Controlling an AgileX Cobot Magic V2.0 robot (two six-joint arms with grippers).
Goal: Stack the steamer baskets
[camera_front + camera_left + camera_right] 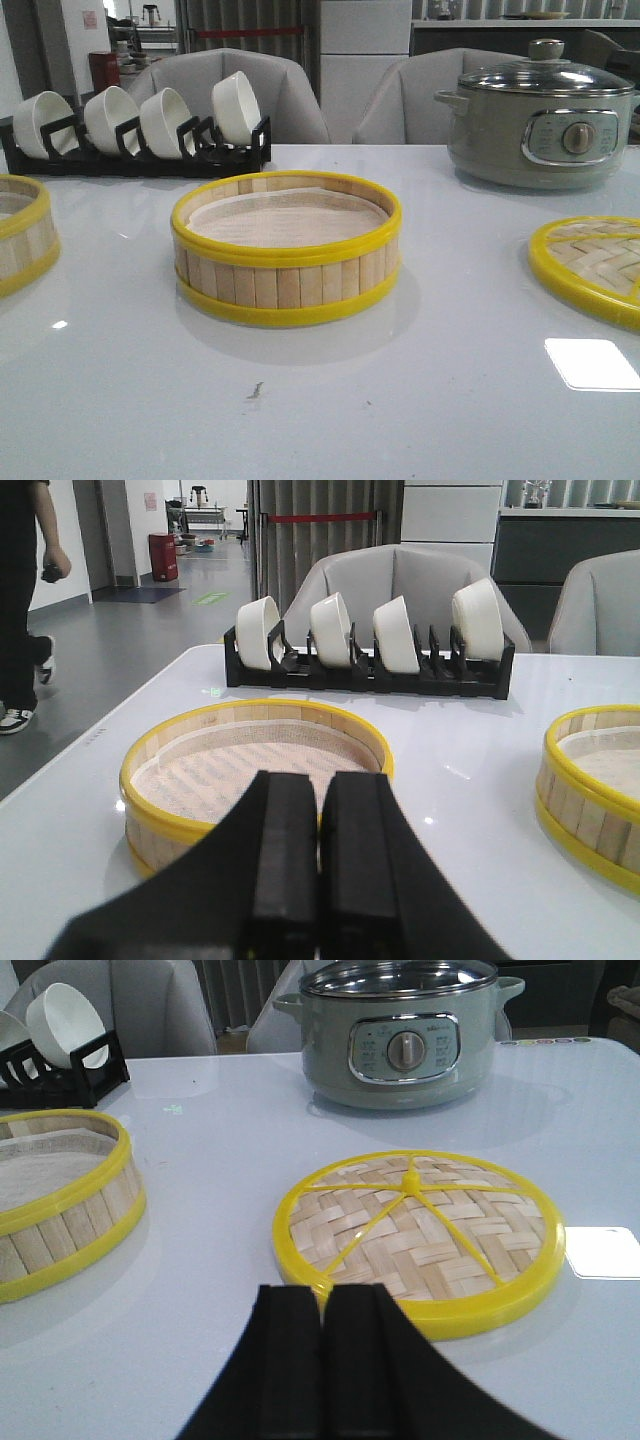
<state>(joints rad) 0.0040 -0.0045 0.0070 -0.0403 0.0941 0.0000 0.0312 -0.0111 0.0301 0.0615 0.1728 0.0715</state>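
One steamer basket (286, 250) with pale slats and yellow rims stands in the middle of the white table. A second steamer basket (22, 240) sits at the left edge of the front view, cut off by the frame. In the left wrist view that second basket (250, 770) lies just beyond my left gripper (320, 780), whose black fingers are pressed together on nothing. My right gripper (322, 1295) is shut too, empty, just short of the flat woven lid (420, 1235). Neither gripper appears in the front view.
A black rack with white bowls (140, 125) stands at the back left. A grey electric pot with a glass lid (540, 115) stands at the back right. The woven lid (595, 265) lies at the right. Grey chairs are behind the table (320, 400).
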